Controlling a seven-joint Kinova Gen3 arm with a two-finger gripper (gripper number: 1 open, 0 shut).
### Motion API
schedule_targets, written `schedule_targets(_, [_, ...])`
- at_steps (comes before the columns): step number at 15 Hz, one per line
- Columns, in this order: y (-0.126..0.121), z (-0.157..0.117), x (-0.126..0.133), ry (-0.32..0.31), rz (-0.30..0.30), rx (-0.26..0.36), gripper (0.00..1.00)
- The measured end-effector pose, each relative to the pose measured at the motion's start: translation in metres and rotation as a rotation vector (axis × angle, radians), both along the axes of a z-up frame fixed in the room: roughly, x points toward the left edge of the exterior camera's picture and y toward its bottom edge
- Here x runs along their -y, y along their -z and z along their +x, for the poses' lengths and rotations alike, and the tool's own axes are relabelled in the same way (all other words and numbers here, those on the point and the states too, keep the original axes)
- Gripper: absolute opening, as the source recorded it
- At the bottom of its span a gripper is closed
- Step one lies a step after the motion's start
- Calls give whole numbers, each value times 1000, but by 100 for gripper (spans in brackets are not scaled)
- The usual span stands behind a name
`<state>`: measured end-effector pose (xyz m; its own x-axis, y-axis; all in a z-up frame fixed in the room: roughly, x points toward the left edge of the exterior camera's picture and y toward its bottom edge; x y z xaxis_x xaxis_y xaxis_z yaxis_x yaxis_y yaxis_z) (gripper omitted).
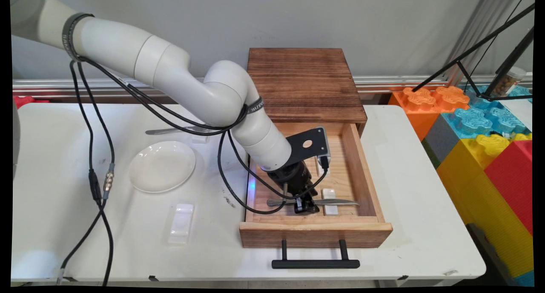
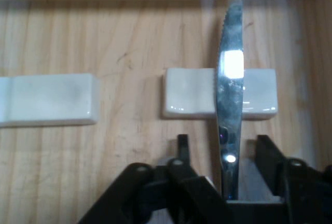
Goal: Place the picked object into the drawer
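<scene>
My gripper is down inside the open wooden drawer. A silver knife lies there across a small white rest. In the hand view the knife runs up from between my fingers, its serrated blade lying over the white rest. The gripper is open and straddles the knife near its handle, with a gap on each side of it. A second white rest lies to the left in the hand view.
The drawer belongs to a dark wooden cabinet and has a black handle at the front. On the table to the left are a white plate, a white rest and a utensil. Coloured blocks stand at the right.
</scene>
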<state>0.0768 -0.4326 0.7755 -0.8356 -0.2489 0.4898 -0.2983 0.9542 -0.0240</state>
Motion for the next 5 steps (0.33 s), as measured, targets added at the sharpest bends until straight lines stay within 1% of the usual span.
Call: schedule_targets(5, [-2, -1, 4, -7, 3, -10, 100])
